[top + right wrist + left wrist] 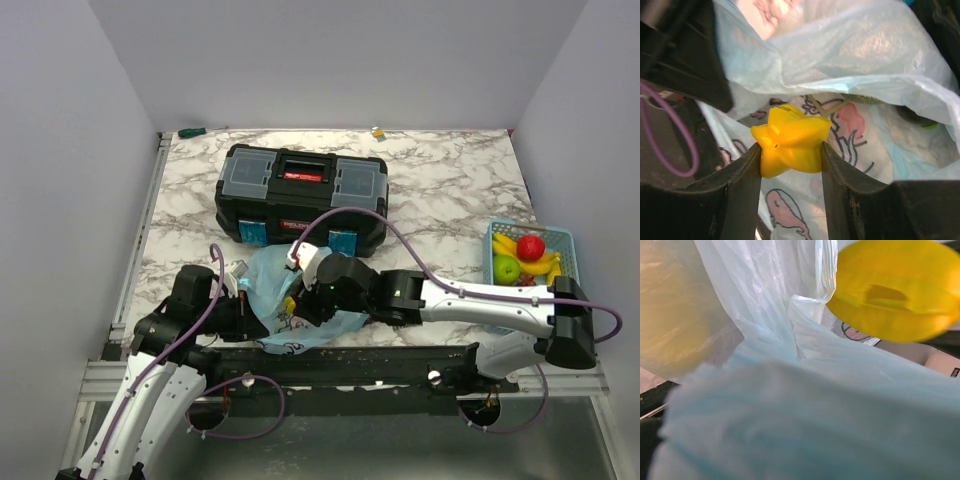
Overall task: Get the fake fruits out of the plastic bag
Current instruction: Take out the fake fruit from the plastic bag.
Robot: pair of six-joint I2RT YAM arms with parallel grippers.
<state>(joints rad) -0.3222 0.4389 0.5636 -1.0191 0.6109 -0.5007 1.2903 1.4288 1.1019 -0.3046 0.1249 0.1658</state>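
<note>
Top and wrist views at the bag mouth. The bag (268,272) lies crumpled on the counter (440,180) at its near edge, just in front of the toolbox (300,195) and between the two arms. The right fingers (742,195) are closed to the width of a yellow star fruit (790,145) and pinch it from both sides. The fruit sits over the bag's printed panel, and loose film rises behind and above it. Its ribbed length appears to run away from the wrist camera, with the star-shaped end turned toward it.

The governing relation is that the fruit is already between the right fingers, so the next move is judged to be a lift up and back out of the film. The basket (565,240), which holds a banana, a red apple and a green apple, stands well off to the robot's right.

The left arm (190,310) reaches the bag's left edge. The left fingers are not seen, because film fills the left wrist view, so whether they grip the bag cannot be told. In that view the star fruit is a blur at upper right. A second yellowish mass (670,315) shows through the film and is unidentifiable. The bag's handles cannot be made out.
</note>
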